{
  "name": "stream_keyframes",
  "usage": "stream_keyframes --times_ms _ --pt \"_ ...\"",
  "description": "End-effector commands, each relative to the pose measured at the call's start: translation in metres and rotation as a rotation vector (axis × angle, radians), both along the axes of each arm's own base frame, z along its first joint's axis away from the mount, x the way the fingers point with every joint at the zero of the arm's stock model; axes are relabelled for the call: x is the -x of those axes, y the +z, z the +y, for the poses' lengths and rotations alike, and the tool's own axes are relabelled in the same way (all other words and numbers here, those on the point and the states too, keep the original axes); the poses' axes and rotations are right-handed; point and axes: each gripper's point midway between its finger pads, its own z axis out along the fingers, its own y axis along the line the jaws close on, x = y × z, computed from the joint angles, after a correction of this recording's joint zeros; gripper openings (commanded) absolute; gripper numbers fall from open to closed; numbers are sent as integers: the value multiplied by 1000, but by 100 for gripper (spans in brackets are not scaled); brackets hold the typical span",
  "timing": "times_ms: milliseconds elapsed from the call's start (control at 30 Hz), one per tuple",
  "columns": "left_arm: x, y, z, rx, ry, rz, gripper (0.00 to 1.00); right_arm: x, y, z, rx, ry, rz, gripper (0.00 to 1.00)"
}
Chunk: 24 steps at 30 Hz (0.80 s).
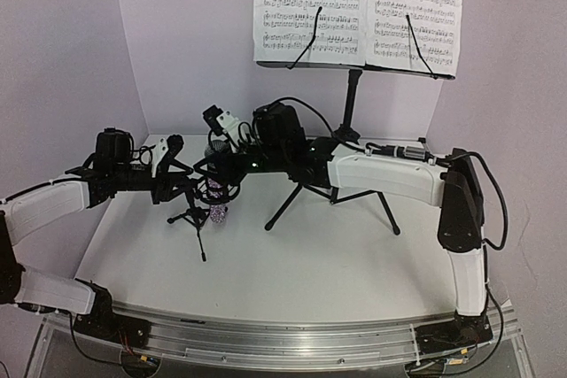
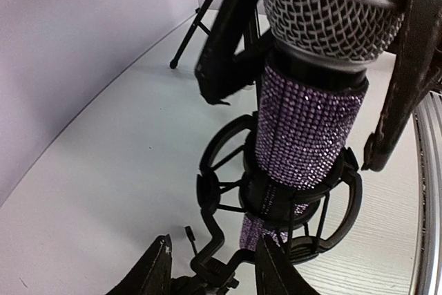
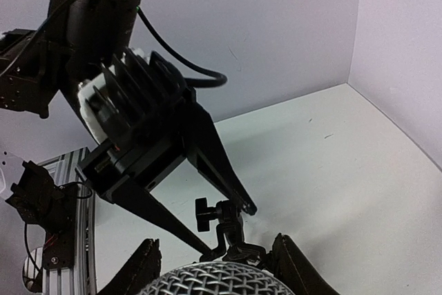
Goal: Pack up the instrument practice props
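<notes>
The right gripper (image 3: 214, 245) is clamped on the grey mesh head of the microphone (image 2: 311, 129), one finger on each side. The microphone sits in the cradle of the small stand (image 1: 197, 219), just below that gripper. The left gripper (image 2: 214, 262) is lower down, with its jaws apart on either side of the stand's neck joint. They seem not to touch it, though the view is cramped. Beyond both grippers, the music stand (image 1: 352, 104) holds the sheet music (image 1: 354, 6).
</notes>
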Motion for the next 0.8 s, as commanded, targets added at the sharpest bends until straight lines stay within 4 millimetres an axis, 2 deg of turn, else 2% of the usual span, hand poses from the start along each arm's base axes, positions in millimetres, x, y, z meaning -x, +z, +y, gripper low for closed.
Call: stream_keyframes --times_ms 0,200,433,633,767 --pt "11 5 -5 -15 -95 10 38 11 71 13 -141 86 -173 0" --pt "9 7 -2 -29 -127 21 37 12 87 15 -157 103 -215 0" --pt "10 -5 2 -67 -159 42 34 9 103 16 -179 94 -241 0" --pt "7 -17 5 -115 -176 21 23 4 121 15 -227 71 -211 0" --pt "3 -18 5 -130 -184 9 22 -7 132 13 -265 42 -170 0"
